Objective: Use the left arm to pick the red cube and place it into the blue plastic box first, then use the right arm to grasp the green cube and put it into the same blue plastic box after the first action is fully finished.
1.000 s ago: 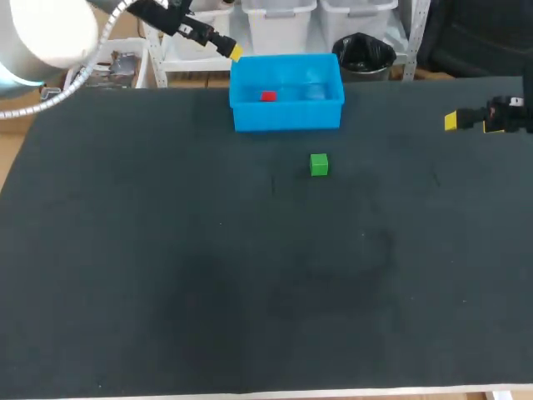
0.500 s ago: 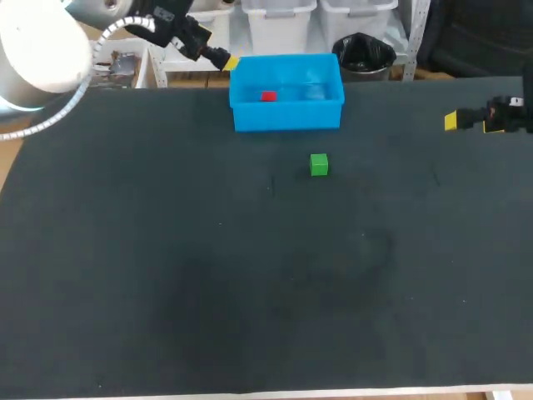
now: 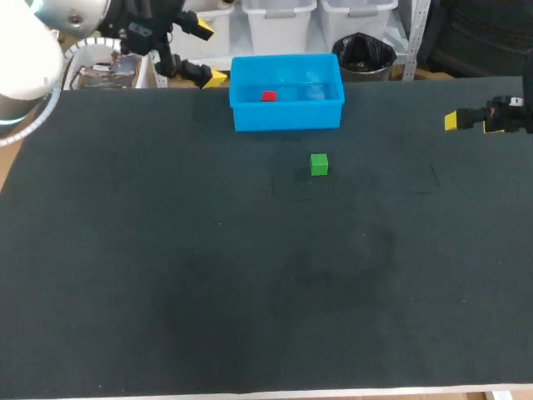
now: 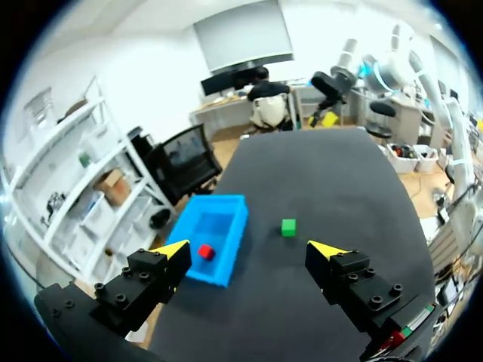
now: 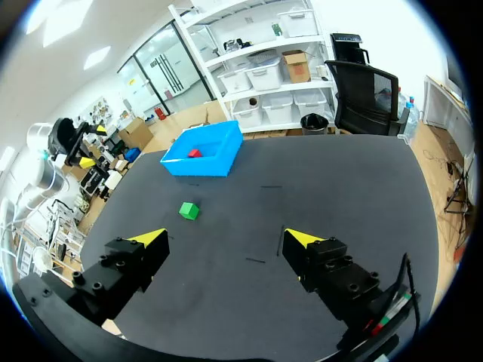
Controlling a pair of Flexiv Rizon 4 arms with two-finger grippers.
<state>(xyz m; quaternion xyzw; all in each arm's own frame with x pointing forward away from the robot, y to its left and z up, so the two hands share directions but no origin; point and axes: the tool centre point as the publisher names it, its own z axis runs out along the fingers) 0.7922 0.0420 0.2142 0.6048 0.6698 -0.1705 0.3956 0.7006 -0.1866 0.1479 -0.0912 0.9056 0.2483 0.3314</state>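
I work in a robotics lab. My left arm [image 3: 29, 50] and my right arm [image 3: 512, 112] come in over a wide table [image 3: 250, 292] covered in black matting. Along the top of the head view, past the table's far edge, stand white storage bins [image 3: 275, 21] and a waste bin [image 3: 362, 54] lined with a black bag. From my right wrist, white shelves [image 5: 226, 66] of boxes and a black office chair [image 5: 367, 94] stand beyond the table.

The dark worktop [image 3: 166, 275] spans the head view. A pale edge strip [image 3: 466, 388] runs along its 6 o'clock side.
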